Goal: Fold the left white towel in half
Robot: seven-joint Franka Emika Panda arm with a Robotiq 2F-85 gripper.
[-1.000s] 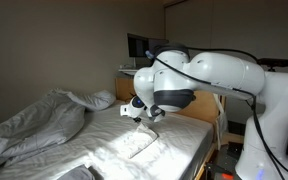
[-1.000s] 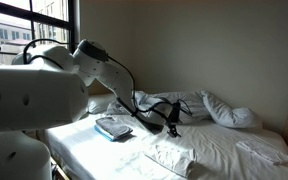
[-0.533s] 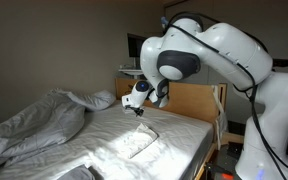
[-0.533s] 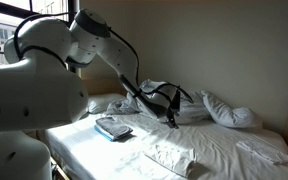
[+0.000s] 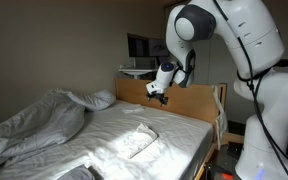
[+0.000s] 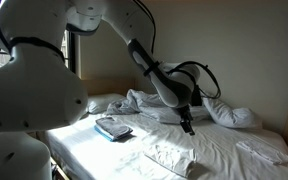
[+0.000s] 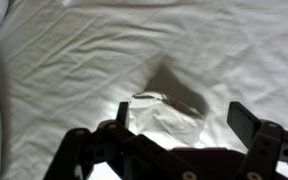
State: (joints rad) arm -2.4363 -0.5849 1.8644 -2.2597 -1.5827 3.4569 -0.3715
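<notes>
The left white towel (image 5: 139, 140) lies on the white bedsheet, doubled over and a little rumpled. It also shows in an exterior view (image 6: 174, 158) and in the wrist view (image 7: 164, 122), where a raised fold casts a shadow. My gripper (image 5: 157, 93) hangs well above the towel, near the headboard, and also shows in an exterior view (image 6: 187, 125). In the wrist view the gripper (image 7: 184, 120) is open and empty, with the towel far below between its two fingers.
A rumpled grey-white duvet (image 5: 34, 125) covers the far side of the bed, with pillows (image 6: 229, 112) by the wall. A second white cloth (image 6: 262, 150) and a grey-blue folded item (image 6: 114, 127) lie on the sheet. A wooden headboard (image 5: 199, 100) stands behind my gripper.
My arm has risen from just above the towel to well above the bed and moved toward the headboard. The towel stays on the sheet, no longer touched.
</notes>
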